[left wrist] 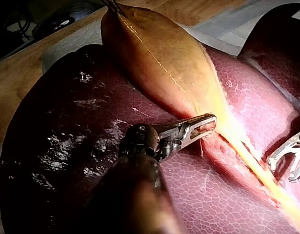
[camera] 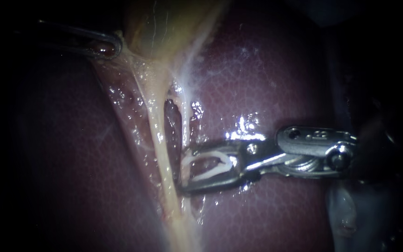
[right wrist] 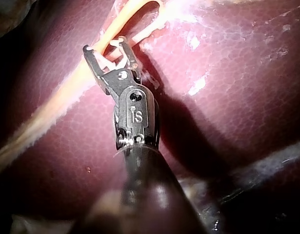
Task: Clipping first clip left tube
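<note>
The yellow gallbladder (camera: 164,23) (left wrist: 159,53) narrows into two tubes over the dark red liver (camera: 267,79) (left wrist: 67,136) (right wrist: 213,97). The left tube (camera: 160,140) (left wrist: 257,168) (right wrist: 57,97) is thick and yellow. The right tube (camera: 185,126) (right wrist: 145,30) is thin and pale. My left instrument (camera: 110,48) (left wrist: 208,123) is shut on the gallbladder's neck and holds it taut. My right instrument (camera: 184,171) (right wrist: 105,46) (left wrist: 281,168) carries a white clip (camera: 211,165) (right wrist: 115,58) in wide-standing jaws. The thin tube runs into their gap, and their tips reach the left tube's edge.
Glistening thin membrane (camera: 127,102) spans between the left instrument and the left tube. A pale whitish fold (camera: 346,210) lies under the right instrument's shaft. In the left wrist view a wooden bench (left wrist: 23,73) shows beyond the liver.
</note>
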Action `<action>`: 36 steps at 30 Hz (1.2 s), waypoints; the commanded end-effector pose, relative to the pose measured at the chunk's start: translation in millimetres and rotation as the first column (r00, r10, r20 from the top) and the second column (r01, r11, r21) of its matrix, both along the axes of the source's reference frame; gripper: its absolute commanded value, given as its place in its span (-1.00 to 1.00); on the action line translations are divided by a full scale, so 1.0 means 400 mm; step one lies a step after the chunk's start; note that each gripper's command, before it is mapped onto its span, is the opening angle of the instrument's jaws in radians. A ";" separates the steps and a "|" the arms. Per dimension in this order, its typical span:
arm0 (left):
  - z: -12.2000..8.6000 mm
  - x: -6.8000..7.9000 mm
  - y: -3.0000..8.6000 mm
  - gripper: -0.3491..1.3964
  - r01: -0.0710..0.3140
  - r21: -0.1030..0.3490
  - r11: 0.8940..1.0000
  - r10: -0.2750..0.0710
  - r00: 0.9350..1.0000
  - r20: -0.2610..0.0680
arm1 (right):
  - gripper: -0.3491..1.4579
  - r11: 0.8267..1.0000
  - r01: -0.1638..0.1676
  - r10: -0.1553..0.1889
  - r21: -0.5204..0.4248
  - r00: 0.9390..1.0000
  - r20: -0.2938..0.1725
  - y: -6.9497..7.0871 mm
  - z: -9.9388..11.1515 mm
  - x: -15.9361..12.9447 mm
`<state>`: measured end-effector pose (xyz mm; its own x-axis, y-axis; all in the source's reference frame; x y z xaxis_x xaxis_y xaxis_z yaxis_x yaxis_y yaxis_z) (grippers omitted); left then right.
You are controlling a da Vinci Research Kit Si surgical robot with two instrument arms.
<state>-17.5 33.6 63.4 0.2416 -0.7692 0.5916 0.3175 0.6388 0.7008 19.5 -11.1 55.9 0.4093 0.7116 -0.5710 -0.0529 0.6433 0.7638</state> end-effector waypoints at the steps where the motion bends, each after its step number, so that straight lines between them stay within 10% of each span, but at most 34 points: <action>1: 0.0000 0.0000 0.0000 -1.00 0.000 0.000 1.000 0.000 1.000 0.000 | -0.14 1.000 0.000 0.000 0.004 1.000 0.001 -0.0004 0.0005 0.0002; 24: 0.0001 -0.0001 0.0000 -1.00 0.000 0.000 1.000 0.000 1.000 0.000 | -0.14 0.998 0.044 -0.043 0.035 0.999 -0.027 -0.0034 0.0169 0.0018; 36: 0.0003 -0.0003 0.0000 -1.00 0.000 -0.001 1.000 0.000 1.000 0.000 | -0.15 0.990 0.089 -0.071 0.110 0.985 -0.156 -0.0011 0.0210 0.0036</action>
<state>-17.6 33.6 63.5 0.2415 -0.7688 0.5921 0.3172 0.6392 0.7005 20.9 -11.5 64.4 0.3786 0.7461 -0.5477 0.1265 0.5445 0.8292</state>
